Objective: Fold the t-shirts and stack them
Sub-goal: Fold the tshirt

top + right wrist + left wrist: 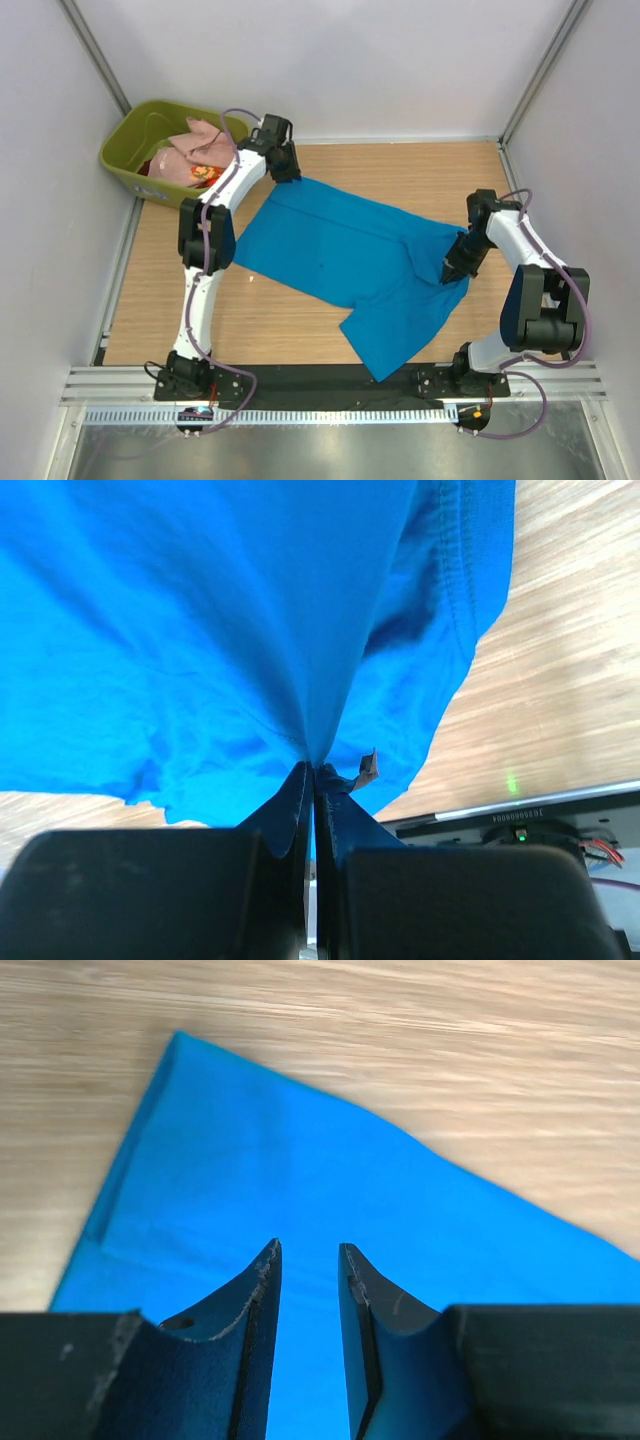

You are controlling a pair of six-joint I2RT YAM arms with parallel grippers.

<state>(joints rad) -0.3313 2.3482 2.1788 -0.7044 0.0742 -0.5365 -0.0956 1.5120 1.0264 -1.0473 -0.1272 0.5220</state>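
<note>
Your left gripper is over the blue shirt, and your right gripper is pinching it.
At the far left, the pink shirt lies bunched in the green tub. Your left gripper is above the blue shirt's far left corner, with its jaws a little apart. The blue shirt lies spread across the middle of the worktop. Your right gripper is clamped tight on the shirt's right edge, and the cloth bunches up there.

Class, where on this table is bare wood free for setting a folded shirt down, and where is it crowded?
Free: bare table far right, beyond the blue t-shirt; also near-left, between it and the left arm. Crowded: centre, and by the tub.
</note>
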